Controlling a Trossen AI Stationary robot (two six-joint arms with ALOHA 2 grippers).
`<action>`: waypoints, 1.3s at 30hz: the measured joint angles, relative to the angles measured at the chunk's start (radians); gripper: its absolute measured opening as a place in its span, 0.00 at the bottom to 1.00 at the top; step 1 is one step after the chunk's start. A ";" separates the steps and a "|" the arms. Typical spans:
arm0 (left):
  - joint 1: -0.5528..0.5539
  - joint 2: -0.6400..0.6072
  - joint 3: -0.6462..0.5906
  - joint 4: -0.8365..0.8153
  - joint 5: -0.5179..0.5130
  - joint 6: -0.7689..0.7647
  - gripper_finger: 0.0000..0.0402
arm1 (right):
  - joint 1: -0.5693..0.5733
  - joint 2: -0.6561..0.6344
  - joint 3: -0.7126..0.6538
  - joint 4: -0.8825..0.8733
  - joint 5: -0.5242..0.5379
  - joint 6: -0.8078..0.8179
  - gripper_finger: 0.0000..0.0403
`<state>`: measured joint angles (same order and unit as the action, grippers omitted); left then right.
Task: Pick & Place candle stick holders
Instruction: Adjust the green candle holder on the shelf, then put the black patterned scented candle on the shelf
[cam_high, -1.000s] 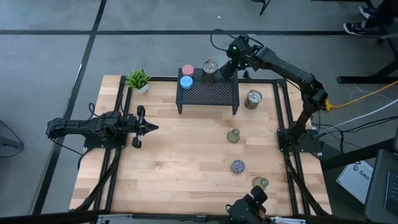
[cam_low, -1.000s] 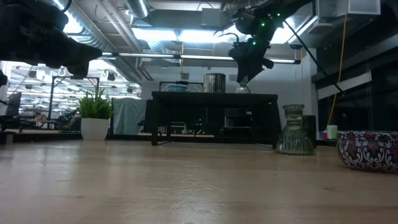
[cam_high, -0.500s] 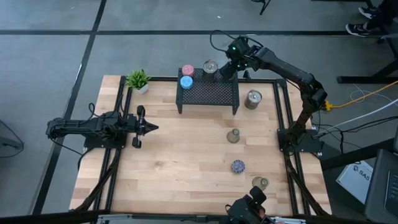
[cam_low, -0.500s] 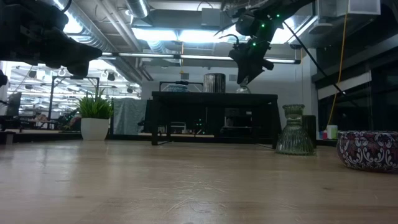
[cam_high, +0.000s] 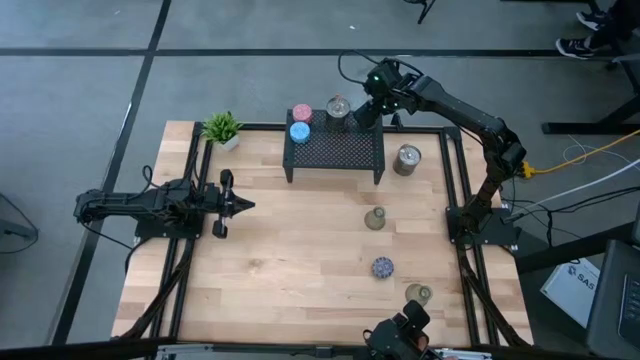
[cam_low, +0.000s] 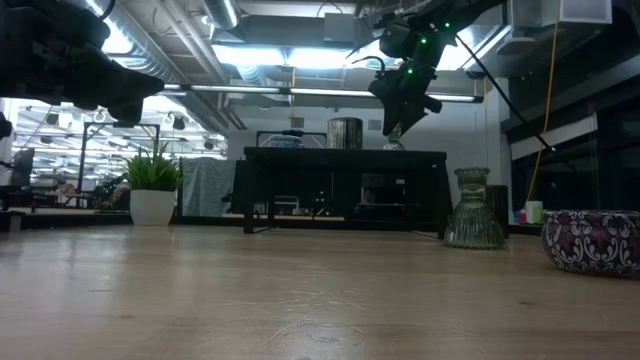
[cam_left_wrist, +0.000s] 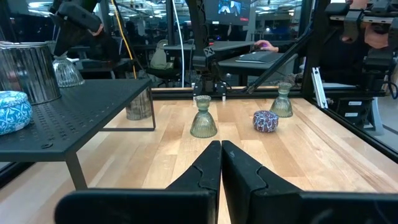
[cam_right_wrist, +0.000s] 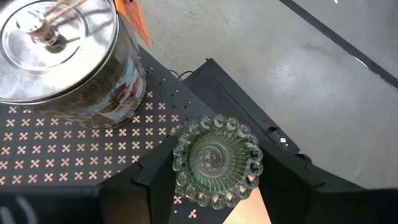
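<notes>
Right wrist view looks straight down on a clear glass holder (cam_right_wrist: 217, 160) with a beaded rim, standing on the corner of the black perforated rack (cam_right_wrist: 74, 162). The right end effector (cam_right_wrist: 211, 186) is directly above it, its two dark fingers (cam_right_wrist: 140, 180) parted on either side of the glass; whether they touch it cannot be told. Just beside the glass holder on the same rack top stands a shiny silver holder (cam_right_wrist: 68, 59).

In the high view the right end effector (cam_high: 368, 108) hangs over the rack's far right corner, next to the silver holder (cam_high: 338, 108). A pink holder (cam_high: 302, 114) and a light blue holder (cam_high: 299, 131) sit at the rack's far left. On the table (cam_high: 280, 270), a second silver holder (cam_high: 406, 159) stands just right of the rack, an olive-grey holder (cam_high: 375, 219) and a speckled dark blue holder (cam_high: 382, 267) lie nearer the front, and another olive-grey one (cam_high: 419, 294) is at the front right edge.

The left end effector (cam_high: 238, 205) waits over the table's left side, fingers closed on nothing, well apart from every holder.
</notes>
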<state>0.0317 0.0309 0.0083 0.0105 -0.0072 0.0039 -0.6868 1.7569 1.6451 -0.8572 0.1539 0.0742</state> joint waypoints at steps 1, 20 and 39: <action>0.000 0.000 0.000 0.000 0.000 0.000 0.02 | 0.000 0.000 0.000 0.000 0.000 0.000 0.50; 0.000 0.000 0.000 0.000 0.000 0.000 0.01 | 0.001 -0.038 -0.001 0.001 0.000 -0.004 0.73; 0.000 0.000 0.000 0.000 0.000 0.000 0.02 | 0.164 -0.248 -0.001 -0.208 -0.009 -0.015 0.74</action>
<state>0.0318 0.0310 0.0085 0.0105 -0.0071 0.0040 -0.5228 1.5091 1.6444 -1.0648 0.1451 0.0593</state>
